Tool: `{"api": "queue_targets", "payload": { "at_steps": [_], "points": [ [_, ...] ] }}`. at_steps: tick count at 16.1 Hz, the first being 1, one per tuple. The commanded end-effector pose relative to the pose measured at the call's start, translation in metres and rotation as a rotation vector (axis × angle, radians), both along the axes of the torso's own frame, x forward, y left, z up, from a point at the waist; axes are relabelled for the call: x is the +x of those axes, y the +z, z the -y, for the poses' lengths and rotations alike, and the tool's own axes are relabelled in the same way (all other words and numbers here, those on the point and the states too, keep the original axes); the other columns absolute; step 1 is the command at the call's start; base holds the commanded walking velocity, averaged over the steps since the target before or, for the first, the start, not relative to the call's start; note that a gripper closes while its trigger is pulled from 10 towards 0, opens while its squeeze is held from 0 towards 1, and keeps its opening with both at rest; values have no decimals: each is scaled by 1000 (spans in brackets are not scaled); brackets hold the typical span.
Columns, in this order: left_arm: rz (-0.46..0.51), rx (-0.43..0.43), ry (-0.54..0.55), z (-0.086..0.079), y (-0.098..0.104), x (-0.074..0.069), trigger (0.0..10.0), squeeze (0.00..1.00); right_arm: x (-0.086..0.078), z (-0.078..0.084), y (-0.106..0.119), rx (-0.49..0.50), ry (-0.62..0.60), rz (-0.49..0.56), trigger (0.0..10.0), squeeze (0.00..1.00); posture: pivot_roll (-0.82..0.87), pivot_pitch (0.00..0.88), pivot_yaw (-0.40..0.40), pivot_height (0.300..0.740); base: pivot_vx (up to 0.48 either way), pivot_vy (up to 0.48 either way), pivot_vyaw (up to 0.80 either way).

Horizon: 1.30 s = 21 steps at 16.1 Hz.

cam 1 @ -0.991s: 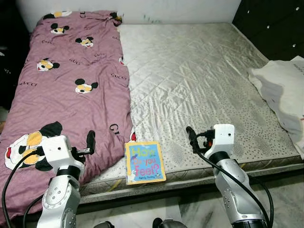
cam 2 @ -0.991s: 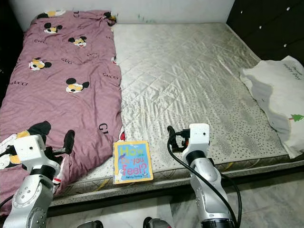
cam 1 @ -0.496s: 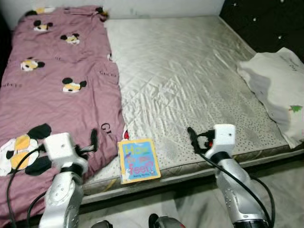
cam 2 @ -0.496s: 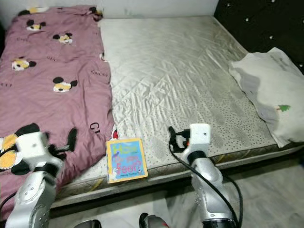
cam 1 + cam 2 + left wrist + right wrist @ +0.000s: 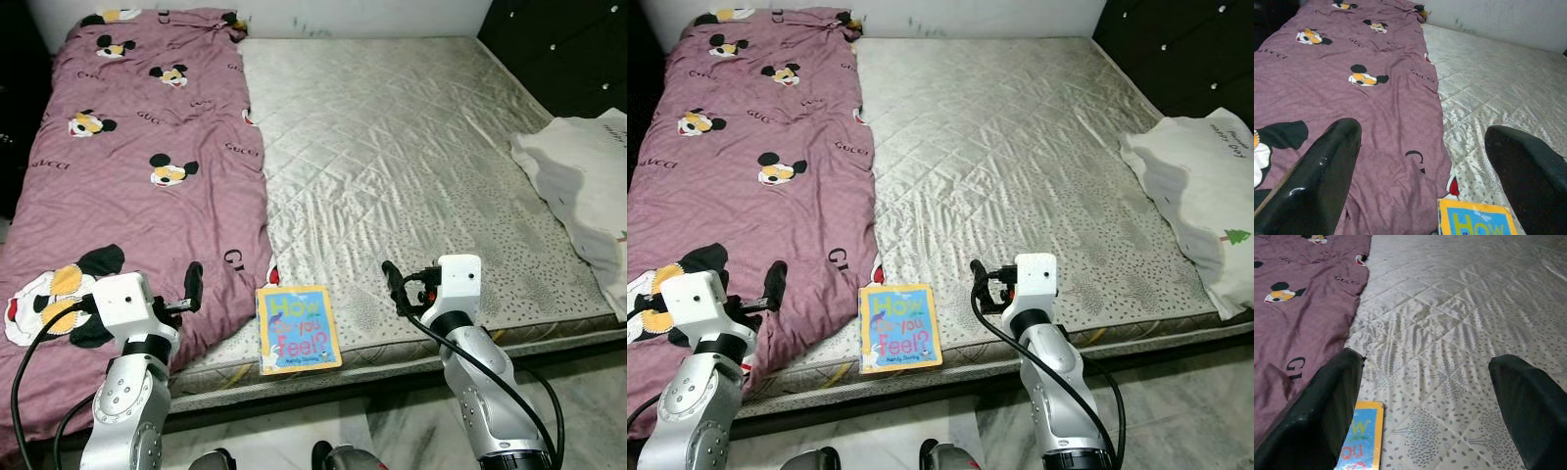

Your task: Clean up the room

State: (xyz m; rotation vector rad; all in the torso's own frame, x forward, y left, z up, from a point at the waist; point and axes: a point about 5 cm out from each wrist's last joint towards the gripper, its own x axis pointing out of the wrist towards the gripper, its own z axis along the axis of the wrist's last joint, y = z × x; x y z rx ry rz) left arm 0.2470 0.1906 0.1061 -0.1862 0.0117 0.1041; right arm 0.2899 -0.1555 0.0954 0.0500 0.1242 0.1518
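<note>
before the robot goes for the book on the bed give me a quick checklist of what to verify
1. Book in plain sight, flat at the near edge of the mattress: ok.
2. Nothing lying on the book; the purple blanket sits beside its left side, touching or not: cannot tell.
3. Left gripper open and holding nothing: ok.
4. Right gripper open and holding nothing: ok.
5. Either gripper over the book yet: not ok, both hover to its sides, the left above the blanket.
6. Book overhanging the mattress edge enough to slip a finger under: cannot tell.
</note>
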Motion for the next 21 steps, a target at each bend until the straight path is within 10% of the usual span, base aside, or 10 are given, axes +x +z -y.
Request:
{"api": "queue_targets", "payload": {
  "at_steps": [1, 21],
  "points": [
    [-8, 6, 7, 0, 0, -1, 10000, 0, -1, -1, 1, -5, 7, 6, 10000, 0, -70, 175, -49, 740, 0, 0, 0],
    [9, 6, 2, 3, 3, 5, 10000, 0, 0, -2, 3, -2, 30, 23, 10000, 0, -72, 168, -52, 635, 0, 0, 0]
  ]
}}
